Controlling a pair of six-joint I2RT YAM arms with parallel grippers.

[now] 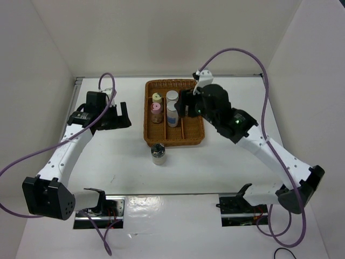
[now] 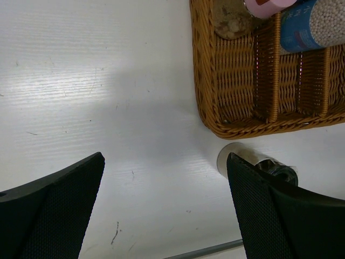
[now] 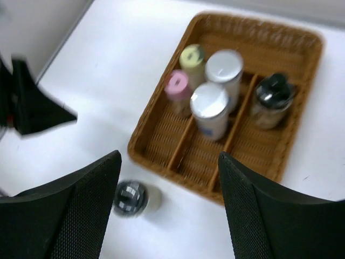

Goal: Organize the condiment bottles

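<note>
The wicker tray (image 1: 173, 137) holds a yellow-capped jar (image 1: 156, 97) and a pink-capped jar (image 1: 156, 109) in its left compartment and two grey-capped blue-label jars (image 1: 172, 96) (image 1: 172, 114) in the middle one. In the right wrist view a black-capped jar (image 3: 272, 96) stands in the right compartment. The other black-capped jar (image 1: 158, 154) stands on the table just in front of the tray. My right gripper (image 1: 186, 107) hovers open and empty over the tray's right side. My left gripper (image 1: 118, 116) is open and empty, left of the tray.
White walls enclose the table on three sides. A metal strip runs along the back left edge (image 1: 75, 91). In the left wrist view the loose black-capped jar (image 2: 250, 158) is partly hidden behind my right finger (image 2: 280, 216), close to the tray's corner (image 2: 215, 127).
</note>
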